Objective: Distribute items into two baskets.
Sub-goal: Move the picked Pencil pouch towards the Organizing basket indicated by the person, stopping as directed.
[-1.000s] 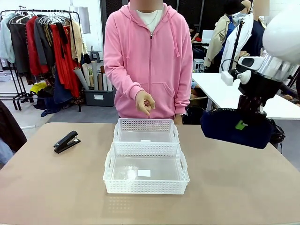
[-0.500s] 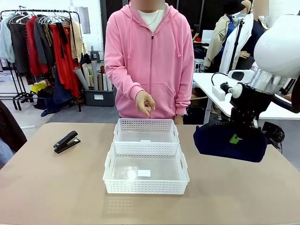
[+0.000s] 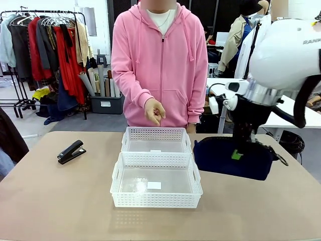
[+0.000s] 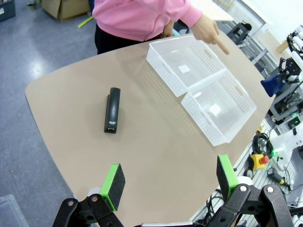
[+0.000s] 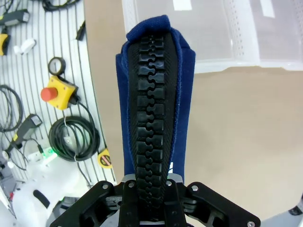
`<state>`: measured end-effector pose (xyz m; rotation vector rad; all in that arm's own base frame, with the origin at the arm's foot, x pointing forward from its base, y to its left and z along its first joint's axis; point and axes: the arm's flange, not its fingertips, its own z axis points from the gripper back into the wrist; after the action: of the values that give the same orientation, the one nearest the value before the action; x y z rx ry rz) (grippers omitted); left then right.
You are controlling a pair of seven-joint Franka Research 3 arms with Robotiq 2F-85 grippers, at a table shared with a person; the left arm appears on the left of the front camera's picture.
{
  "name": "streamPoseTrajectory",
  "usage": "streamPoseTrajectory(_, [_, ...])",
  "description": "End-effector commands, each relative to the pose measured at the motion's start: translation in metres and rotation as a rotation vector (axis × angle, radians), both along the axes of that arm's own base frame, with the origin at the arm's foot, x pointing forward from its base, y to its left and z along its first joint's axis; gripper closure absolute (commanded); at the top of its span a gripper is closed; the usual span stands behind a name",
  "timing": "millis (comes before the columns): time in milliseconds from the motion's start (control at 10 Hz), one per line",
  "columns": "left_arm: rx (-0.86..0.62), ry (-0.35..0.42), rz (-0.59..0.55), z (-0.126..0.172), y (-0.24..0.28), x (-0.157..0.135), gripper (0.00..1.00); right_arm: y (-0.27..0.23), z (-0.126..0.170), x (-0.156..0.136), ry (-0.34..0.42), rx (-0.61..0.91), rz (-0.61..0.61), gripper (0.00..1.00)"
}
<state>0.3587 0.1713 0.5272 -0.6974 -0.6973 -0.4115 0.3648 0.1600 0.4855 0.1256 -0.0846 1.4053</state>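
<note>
The robot's right hand [image 3: 236, 153] is clenched on the zip edge of the navy pouch [image 3: 215, 156], which hangs to the right of the two white baskets; from here I can't tell whether its lower edge touches the worktop [image 3: 60, 201]. The left hand [image 4: 169, 178] is released, pads spread wide, high over the worktop. The stapler [image 3: 70, 151] lies well to the left of the baskets, untouched. Both the near basket [image 3: 155, 201] and the far basket [image 3: 155, 133] look empty. The person [image 3: 159, 60] holds a finger downward above the far one, which I take as the hint for the pouch, though I wouldn't swear to it

To do it well, I'd say lift the pouch high enough that its sagging bottom clears the lattice rim before crossing. It looks about as long as a basket, so turn it to lie along the basket's long side, lower until the cloth settles on the floor, and only then let go
</note>
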Motion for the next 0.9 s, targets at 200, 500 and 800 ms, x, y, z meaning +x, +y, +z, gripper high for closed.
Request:
streamPoseTrajectory(200, [-0.015, -0.019, -0.005, 0.001, 0.000, 0.001, 0.00, 0.040, -0.007, 0.013, -0.001, -0.018, -0.021, 1.00])
streamPoseTrajectory(500, [-0.015, -0.019, -0.005, 0.001, 0.000, 0.001, 0.00, 0.068, -0.027, 0.027, -0.008, -0.135, -0.077, 1.00])
streamPoseTrajectory(800, [-0.015, -0.019, -0.005, 0.001, 0.000, 0.001, 0.00, 0.073, -0.033, 0.032, -0.005, -0.169, -0.081, 1.00])
